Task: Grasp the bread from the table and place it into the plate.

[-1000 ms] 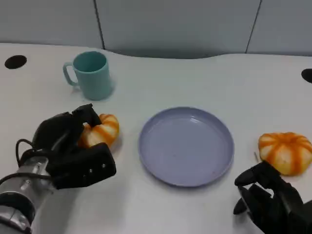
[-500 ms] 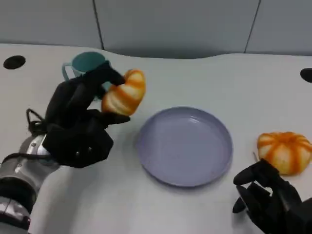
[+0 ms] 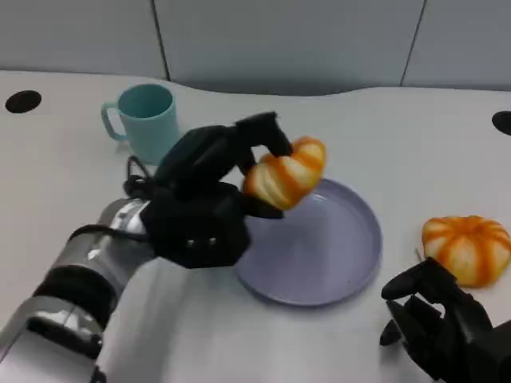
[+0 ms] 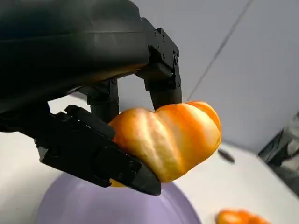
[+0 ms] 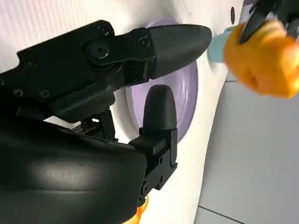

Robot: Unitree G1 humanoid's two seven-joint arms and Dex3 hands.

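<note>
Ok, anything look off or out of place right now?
Nothing stands out. The left hand holds the bread above the plate rim; a second bread sits on the table right of it, and the mug stands upright.

white table (image 3: 415,144), plate (image 3: 351,263), mug (image 3: 148,120), second bread (image 3: 469,247)

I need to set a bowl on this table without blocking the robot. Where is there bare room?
Bare tabletop lies behind the plate, between the teal mug and the far right edge, and in front of the plate between the two arms. It is crowded over the plate's left rim, where the left hand holds the bread, and at the right, between the second bread and the right hand.
</note>
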